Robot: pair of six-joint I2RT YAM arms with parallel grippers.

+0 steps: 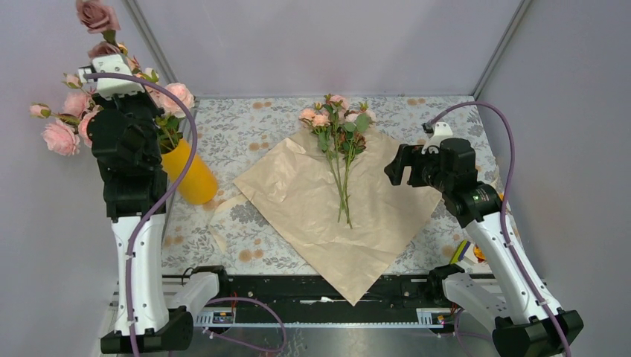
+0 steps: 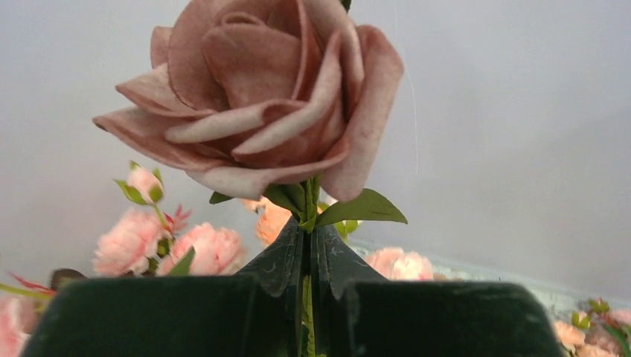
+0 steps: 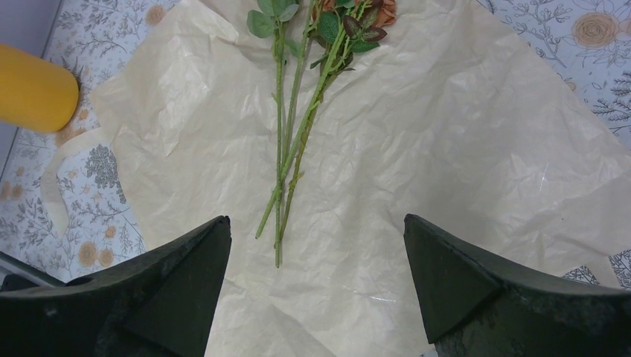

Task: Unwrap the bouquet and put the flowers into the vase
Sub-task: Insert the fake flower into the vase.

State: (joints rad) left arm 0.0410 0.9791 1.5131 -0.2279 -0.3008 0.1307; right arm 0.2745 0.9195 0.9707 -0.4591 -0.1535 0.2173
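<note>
2 grippers on my screens: the left gripper (image 2: 309,234) is clamped on the stem of a mauve rose (image 2: 253,97), up near the yellow vase (image 1: 190,177). The right gripper (image 3: 315,220) hangs wide open above the flowers (image 1: 341,141), which lie on the unfolded paper (image 1: 312,216).

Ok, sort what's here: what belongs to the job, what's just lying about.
Job: flowers on the paper; mauve rose in the shut left gripper; vase; pale roses already in the vase; open right gripper; loose ribbon.
Lying about: floral cloth.
</note>
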